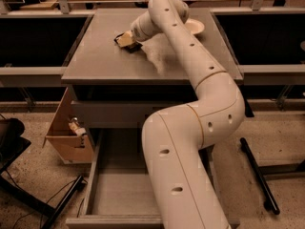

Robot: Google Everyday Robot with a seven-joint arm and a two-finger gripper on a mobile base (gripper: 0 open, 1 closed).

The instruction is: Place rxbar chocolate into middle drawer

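1. Dark brown wrapping marks the rxbar chocolate (132,47). It lies flat on the grey surface (105,66), directly beneath the claw (126,39) and poking out a little to its right.
2. The claw sits low over the bar, toward the far left of the surface. I cannot tell whether it is open, closed or gripping the bar.
3. One part looks done. The middle drawer (119,194) stands pulled out, well below the claw and nearer the camera, so it should not need opening. No bar shows on the visible part of its floor.
4. I judge the task to be at an early stage. The bar has yet to be lifted off the surface, carried over the near edge, lowered into the drawer and released.
5. The white arm (190,128) sweeps down from the claw and covers the right half of the drawer, so that side of the floor is hidden. The frame's bottom edge cuts off the drawer's front.
6. Most of the bar is masked by the claw, and its print cannot be read.
7. A cream bowl (195,27) sits right of the claw, partly behind the arm.
8. A closed drawer front (107,114) lies below the claw, between the surface and the open drawer.
9. A cardboard box (64,140) stands low to the claw's left, its contents hard to make out.
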